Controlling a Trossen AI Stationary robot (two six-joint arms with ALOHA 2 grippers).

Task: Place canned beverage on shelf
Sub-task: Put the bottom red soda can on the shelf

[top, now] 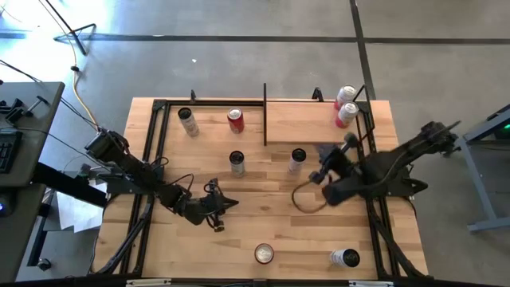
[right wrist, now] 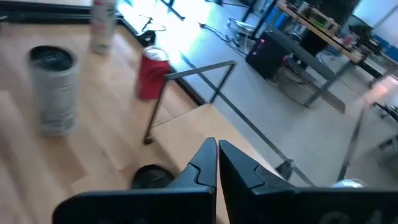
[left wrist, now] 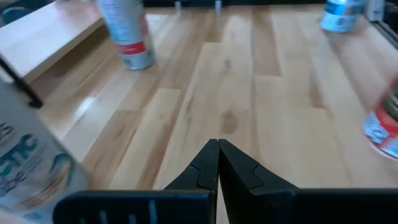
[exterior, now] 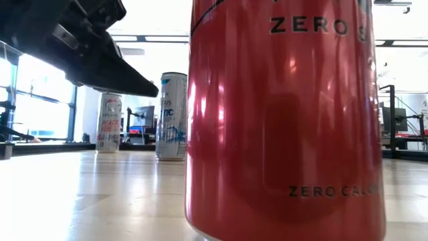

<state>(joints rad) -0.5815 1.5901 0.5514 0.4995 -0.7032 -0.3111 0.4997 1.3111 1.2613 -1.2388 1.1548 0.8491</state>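
The shelf [top: 311,123] is a pale wood platform with black bars at the table's far right; two cans [top: 346,105] stand at its far right corner. Several other cans stand on the planks: a red one [top: 235,119], a grey one [top: 188,121], a silver one [top: 237,163] and a white one [top: 297,159] by the shelf's near edge. My right gripper [top: 323,159] [right wrist: 217,144] hovers shut over the shelf's near edge, beside the white can, holding nothing. My left gripper [top: 231,203] [left wrist: 217,144] is shut and empty, low over the table's middle left.
A can [top: 264,253] stands near the front edge, filling the low view as a red can [exterior: 284,120]. Another can [top: 345,257] is at the near right. A brown cord loop [top: 307,198] hangs from the right arm. Black frame bars [top: 151,159] run along the table's sides.
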